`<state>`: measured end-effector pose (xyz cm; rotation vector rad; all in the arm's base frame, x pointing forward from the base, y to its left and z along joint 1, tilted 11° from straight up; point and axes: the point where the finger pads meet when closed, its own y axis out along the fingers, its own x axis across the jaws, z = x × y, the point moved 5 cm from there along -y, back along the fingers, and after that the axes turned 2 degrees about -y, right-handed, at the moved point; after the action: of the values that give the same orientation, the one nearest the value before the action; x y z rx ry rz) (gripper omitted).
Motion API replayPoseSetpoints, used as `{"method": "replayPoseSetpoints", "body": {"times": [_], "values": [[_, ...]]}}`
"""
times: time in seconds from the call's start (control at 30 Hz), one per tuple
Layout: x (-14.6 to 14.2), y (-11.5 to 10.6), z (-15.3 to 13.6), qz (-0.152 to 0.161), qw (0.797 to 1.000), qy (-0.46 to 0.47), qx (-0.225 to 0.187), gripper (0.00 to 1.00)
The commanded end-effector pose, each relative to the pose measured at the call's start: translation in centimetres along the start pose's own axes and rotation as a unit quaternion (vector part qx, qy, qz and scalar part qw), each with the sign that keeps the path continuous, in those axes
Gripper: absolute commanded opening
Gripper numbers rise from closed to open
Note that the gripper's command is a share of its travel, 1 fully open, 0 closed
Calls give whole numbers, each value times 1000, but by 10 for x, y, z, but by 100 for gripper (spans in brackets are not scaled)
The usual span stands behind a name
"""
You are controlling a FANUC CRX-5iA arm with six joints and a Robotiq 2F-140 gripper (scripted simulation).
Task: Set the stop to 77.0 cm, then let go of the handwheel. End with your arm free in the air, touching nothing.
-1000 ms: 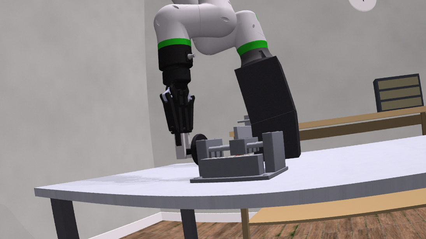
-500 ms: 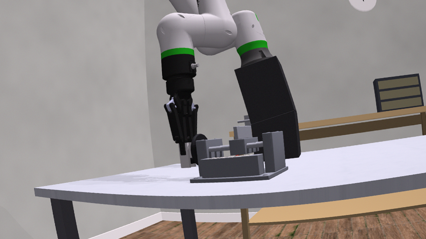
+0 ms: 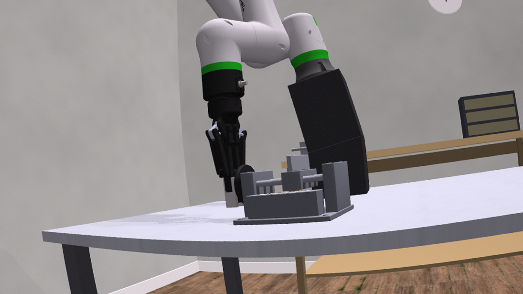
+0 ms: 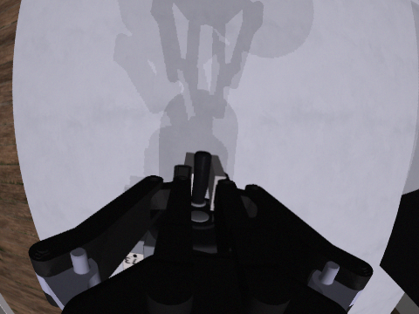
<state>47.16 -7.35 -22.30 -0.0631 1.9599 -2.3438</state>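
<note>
A grey stop fixture (image 3: 279,205) stands on the white table (image 3: 432,202) (image 4: 326,93). It has two end posts, a leadscrew (image 3: 268,183) and a sliding stop block (image 3: 298,178) near the middle, above a scale strip with a small red mark (image 3: 289,191). The black handwheel (image 3: 239,179) sits at the fixture's left end. My gripper (image 3: 228,186) (image 4: 200,167) points down just left of the wheel and is shut on its dark crank handle (image 4: 202,169), which shows between the fingertips in the wrist view. The scale reading is too small to read.
The robot's black base (image 3: 331,139) stands right behind the fixture. A second grey block assembly (image 3: 299,158) shows behind it. A wooden bench (image 3: 448,145) with a dark drawer box (image 3: 488,113) is at the back right. The table's curved edge is near on the left.
</note>
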Motion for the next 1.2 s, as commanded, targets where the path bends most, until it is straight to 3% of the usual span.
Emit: {"method": "replayPoseSetpoints", "body": {"times": [0.0,0.33,0.5,1.17], "values": [[3,0,0,3,1000,0,2,4],[15,-3,-1,3,1000,0,1,4],[27,-15,-1,3,1000,0,1,4],[30,-32,-1,3,1000,0,2,4]]}}
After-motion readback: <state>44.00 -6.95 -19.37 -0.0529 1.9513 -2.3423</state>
